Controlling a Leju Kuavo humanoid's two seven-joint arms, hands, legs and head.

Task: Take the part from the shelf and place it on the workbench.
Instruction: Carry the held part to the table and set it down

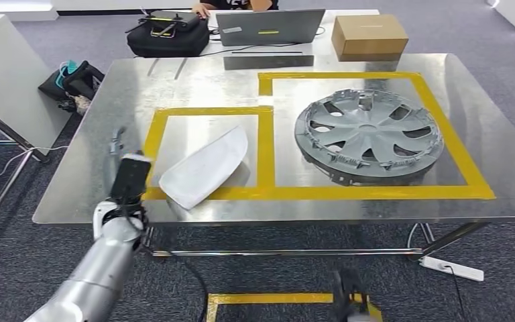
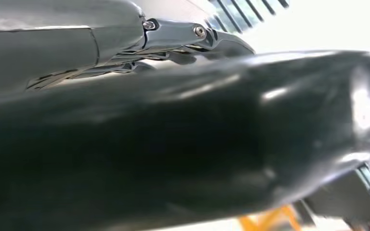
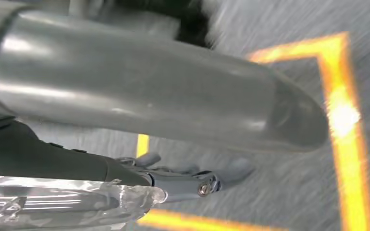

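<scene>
The white curved part (image 1: 204,168) lies on the metal workbench (image 1: 308,87), inside the left yellow-taped box, with one end over the tape at the front. My left hand (image 1: 129,178) is over the workbench's front left edge, just left of the part, and I see no grip on it. One of its fingers (image 1: 116,142) sticks up. In the left wrist view its fingers (image 2: 192,36) stretch out straight above a dark glossy blur. My right hand (image 3: 183,180) hangs low over the floor and holds nothing.
A grey wheel cover (image 1: 367,134) lies in the right taped box. At the back stand a cardboard box (image 1: 369,37), a laptop (image 1: 268,27) with a person behind it, and a black bag (image 1: 167,33). Yellow tape (image 1: 268,297) marks the floor below.
</scene>
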